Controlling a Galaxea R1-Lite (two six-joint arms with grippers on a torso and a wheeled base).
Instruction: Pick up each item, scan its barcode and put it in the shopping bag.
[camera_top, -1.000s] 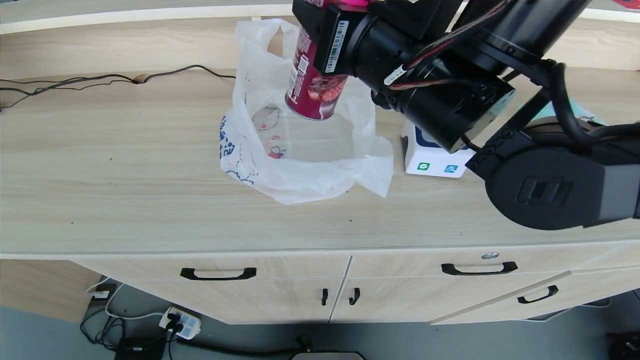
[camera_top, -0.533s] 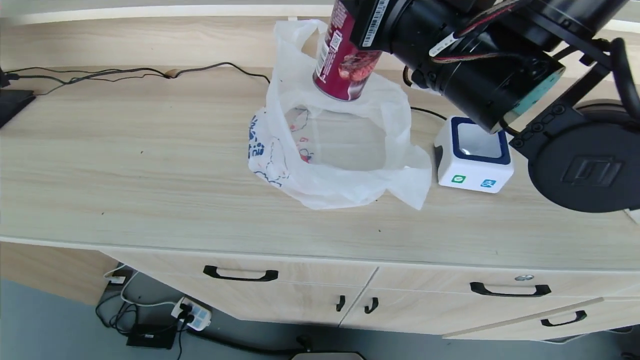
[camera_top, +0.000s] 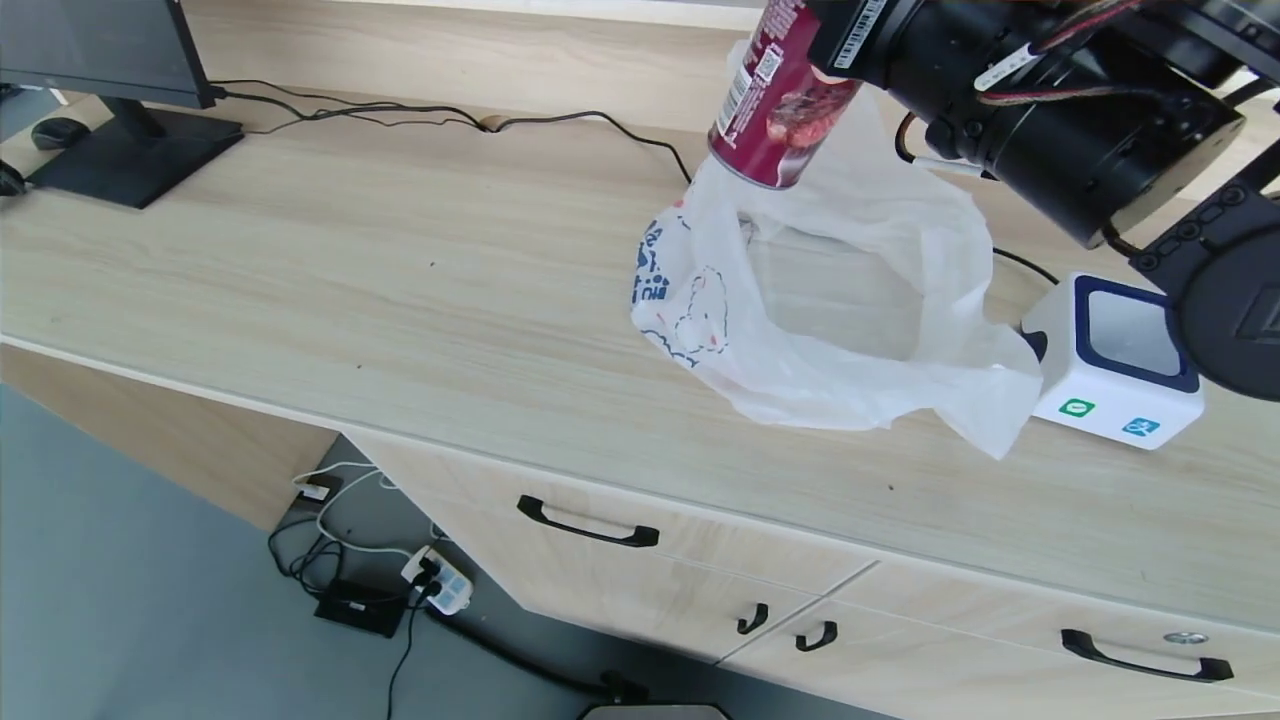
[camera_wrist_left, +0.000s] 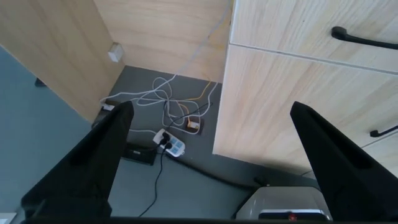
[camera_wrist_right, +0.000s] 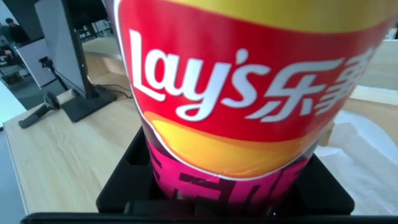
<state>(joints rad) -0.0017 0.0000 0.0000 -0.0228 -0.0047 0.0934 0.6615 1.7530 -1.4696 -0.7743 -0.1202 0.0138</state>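
Head view has the right arm coming in from the upper right with a red chip can (camera_top: 775, 110) at its end. The can is up in the air and tilted, with its lower end over the far rim of the shopping bag (camera_top: 830, 330). It isn't inside the bag. The bag is white thin plastic, sitting on the table (camera_top: 350, 280) with its mouth slumped open, and you can see the wood through it.

Right wrist view is pretty much all can, and the right claw (camera_wrist_right: 227, 186) is clamped around it, with black finger parts on both sides of the tube.

A little white scanner (camera_top: 1115, 365) with a blue-framed window on top sits on the table on the robot's right of the bag, and the bag's loose corner is right up against it.

The left claw (camera_wrist_left: 211, 162) hangs down off the table edge with its fingers (camera_wrist_left: 93, 168) spread wide and nothing between them. Under it are the cabinet front and a power strip (camera_wrist_left: 169, 143) on the floor.

Other stuff: a monitor stand (camera_top: 130, 140) at the far left of the table, cables (camera_top: 400, 110) running along the back, and drawers with black handles (camera_top: 587, 522) below.
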